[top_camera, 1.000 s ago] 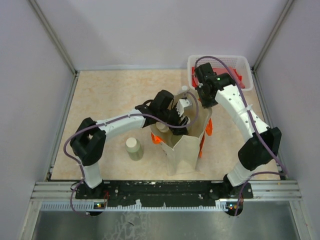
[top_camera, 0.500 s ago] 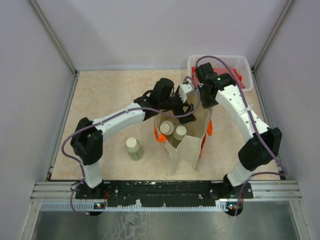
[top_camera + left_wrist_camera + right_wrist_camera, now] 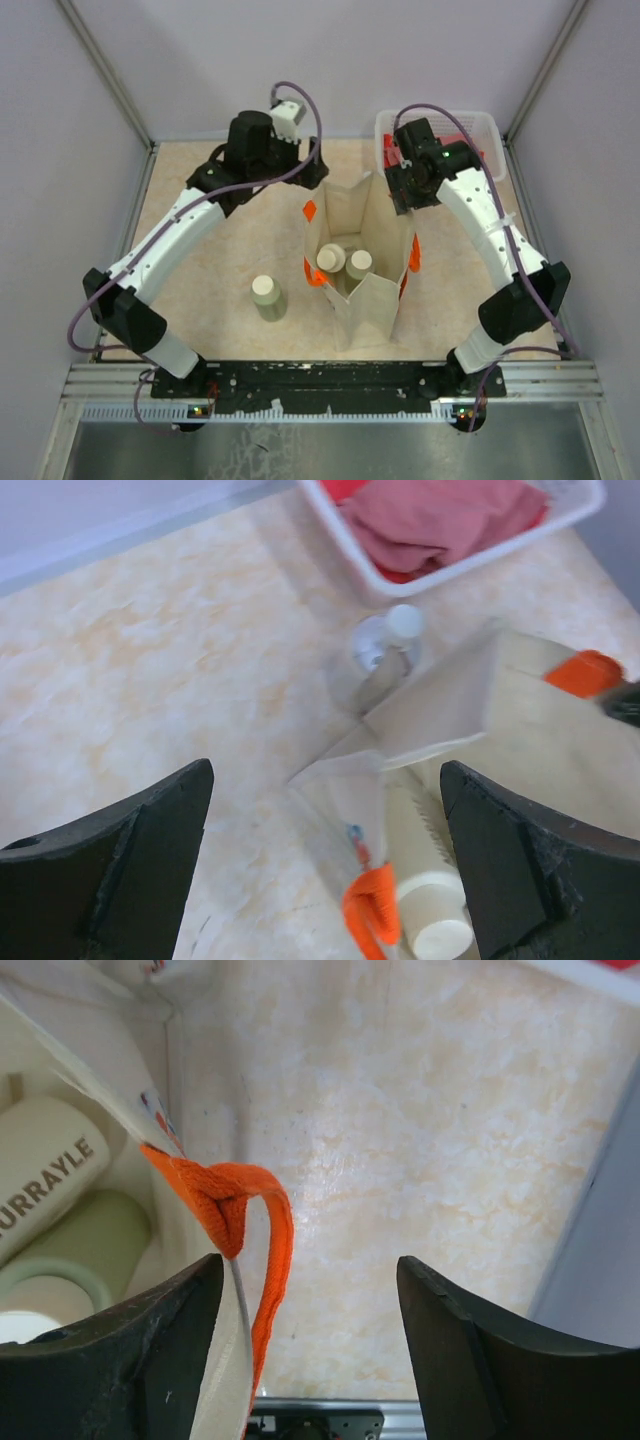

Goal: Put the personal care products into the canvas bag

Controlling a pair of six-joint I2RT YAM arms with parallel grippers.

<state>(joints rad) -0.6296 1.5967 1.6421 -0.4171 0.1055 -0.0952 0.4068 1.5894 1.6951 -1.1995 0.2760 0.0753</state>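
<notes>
Already two bottles (image 3: 331, 259) sit inside the canvas bag (image 3: 366, 303)

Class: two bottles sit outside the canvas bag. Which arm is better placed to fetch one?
Probably left. The left end effector is open and empty, looking at the clear bottle; the sage bottle stands on its side of the canvas bag. The right end effector straddles the bag's orange handle.

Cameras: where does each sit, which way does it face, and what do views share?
Top external: above and behind the robot, looking down on the table; left arm, right arm, canvas bag.
Left wrist: high, looking down at clear bottle and basket; own fingers frame it.
Right wrist: beside the bag's rim, looking down on orange handle; own fingers.
All three show the bag.
</notes>
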